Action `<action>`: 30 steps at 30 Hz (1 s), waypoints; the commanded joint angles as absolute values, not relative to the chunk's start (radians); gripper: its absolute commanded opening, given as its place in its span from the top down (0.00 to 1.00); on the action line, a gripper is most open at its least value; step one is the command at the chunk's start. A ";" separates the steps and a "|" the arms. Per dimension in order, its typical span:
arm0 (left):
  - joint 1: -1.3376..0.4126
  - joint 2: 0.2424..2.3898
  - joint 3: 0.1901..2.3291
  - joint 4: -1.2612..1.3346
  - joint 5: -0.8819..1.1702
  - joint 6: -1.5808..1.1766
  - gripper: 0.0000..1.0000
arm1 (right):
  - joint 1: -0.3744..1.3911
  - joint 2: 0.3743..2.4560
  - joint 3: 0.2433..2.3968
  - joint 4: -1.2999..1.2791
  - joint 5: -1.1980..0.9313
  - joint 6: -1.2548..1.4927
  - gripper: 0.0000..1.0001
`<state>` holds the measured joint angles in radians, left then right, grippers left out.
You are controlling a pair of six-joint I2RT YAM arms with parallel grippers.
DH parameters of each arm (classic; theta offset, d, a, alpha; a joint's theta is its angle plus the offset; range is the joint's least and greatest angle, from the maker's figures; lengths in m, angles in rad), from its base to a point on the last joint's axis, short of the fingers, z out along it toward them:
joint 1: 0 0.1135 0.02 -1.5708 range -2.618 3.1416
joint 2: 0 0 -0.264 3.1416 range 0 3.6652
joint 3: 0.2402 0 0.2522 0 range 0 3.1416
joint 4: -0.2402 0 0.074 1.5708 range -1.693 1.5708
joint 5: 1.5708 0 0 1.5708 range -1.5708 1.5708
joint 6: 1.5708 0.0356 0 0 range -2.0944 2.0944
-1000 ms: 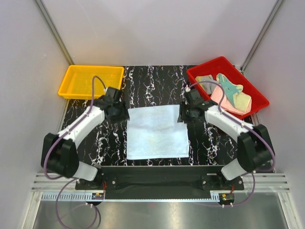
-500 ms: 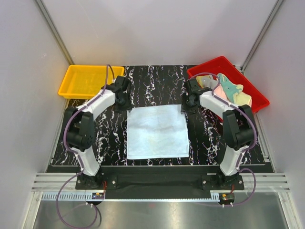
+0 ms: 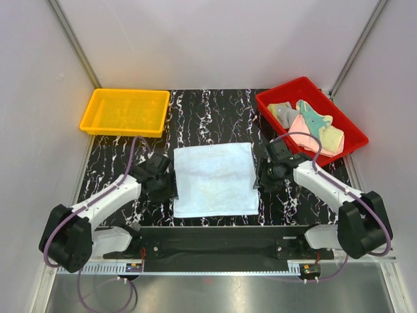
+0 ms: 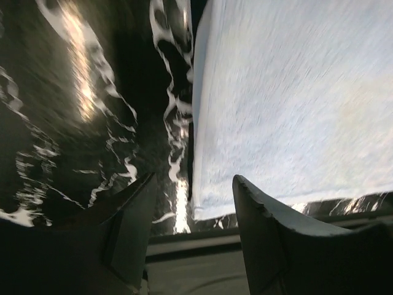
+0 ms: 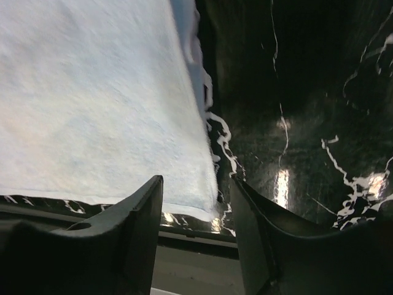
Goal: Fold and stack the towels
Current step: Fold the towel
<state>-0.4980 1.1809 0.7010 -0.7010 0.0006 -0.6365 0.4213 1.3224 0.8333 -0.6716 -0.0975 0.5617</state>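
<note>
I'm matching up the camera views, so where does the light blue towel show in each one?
Top external: light blue towel lies flat mid-table.
Left wrist: towel fills the upper right, its corner ahead of the left gripper.
Right wrist: towel fills the upper left, its corner ahead of the right gripper.
Shared landmark: the black marbled tabletop bordering it.

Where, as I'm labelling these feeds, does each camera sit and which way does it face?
Top external: above and behind the bases, looking down on the table, both arms and the light blue towel.
Left wrist: on the left arm, facing the towel's left edge past the left gripper.
Right wrist: on the right arm, mirrored at the right edge, the right gripper showing.
Shared: all see that towel.
</note>
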 commanded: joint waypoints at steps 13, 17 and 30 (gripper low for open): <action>-0.584 1.146 0.471 -0.483 0.060 -0.873 0.44 | 0.532 1.198 0.543 -0.529 -0.166 0.756 0.51; -0.587 1.149 0.453 -0.476 0.063 -0.874 0.48 | 0.549 1.200 0.526 -0.489 -0.166 0.781 0.52; -0.604 1.111 0.433 -0.560 0.011 -0.890 0.55 | 0.583 1.216 0.505 -0.480 -0.134 0.790 0.55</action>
